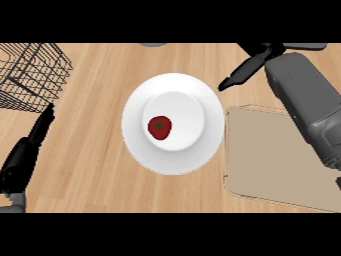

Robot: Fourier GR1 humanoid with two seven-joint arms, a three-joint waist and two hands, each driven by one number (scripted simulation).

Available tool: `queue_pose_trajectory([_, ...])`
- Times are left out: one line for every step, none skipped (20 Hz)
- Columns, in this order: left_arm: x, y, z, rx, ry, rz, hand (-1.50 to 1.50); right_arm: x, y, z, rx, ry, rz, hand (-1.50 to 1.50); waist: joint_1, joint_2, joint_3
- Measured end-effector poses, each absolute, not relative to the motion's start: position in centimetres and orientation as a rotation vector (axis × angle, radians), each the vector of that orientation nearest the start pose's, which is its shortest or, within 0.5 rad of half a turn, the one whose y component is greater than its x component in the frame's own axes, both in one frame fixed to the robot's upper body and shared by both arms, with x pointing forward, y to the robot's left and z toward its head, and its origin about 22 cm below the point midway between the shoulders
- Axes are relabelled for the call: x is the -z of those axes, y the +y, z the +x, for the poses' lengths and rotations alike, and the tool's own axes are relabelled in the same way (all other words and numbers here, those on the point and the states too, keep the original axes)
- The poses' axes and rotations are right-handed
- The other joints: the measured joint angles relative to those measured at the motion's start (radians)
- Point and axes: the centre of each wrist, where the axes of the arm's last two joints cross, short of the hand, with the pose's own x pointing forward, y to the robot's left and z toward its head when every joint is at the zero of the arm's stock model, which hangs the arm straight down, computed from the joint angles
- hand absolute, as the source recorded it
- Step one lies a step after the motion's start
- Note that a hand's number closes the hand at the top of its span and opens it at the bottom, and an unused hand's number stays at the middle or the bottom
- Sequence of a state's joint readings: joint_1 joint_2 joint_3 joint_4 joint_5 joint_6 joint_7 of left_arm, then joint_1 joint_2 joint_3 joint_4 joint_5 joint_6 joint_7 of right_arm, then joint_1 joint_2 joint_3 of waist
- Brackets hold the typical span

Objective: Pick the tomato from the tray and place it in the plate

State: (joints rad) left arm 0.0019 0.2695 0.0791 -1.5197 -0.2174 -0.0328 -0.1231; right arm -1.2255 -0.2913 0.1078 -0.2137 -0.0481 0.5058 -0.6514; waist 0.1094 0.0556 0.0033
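Looking at it now, the tomato [160, 127] sits in the plate [137, 105], w/ the tray [261, 165] just beside on the right. Your right hand [248, 65] is beyond the plate's far right edge, fingers straight & holding nothing. Left hand [27, 150] rests low at the left, fingers straight too. Retreat the right arm up & away so you don't clip the rim. Wire basket [18, 75] is well apart.
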Motion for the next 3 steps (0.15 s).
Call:
queue_pose_trajectory([-1.19, 31.23, 24.09, 0.367, -1.599, 0.399, 0.0, -12.82, -20.99, 47.16, -0.745, -1.834, 0.439, -1.5, 0.003, 0.001, 0.0])
queue_pose_trajectory([-1.17, 31.34, 24.12, 0.369, -1.599, 0.397, 0.0, -12.79, -21.31, 47.14, -0.744, -1.834, 0.431, -1.5, 0.006, 0.002, 0.0])
queue_pose_trajectory([-1.08, 31.24, 24.14, 0.369, -1.601, 0.394, 0.0, -12.93, -21.75, 47.15, -0.745, -1.833, 0.423, -1.5, 0.008, 0.003, 0.0])
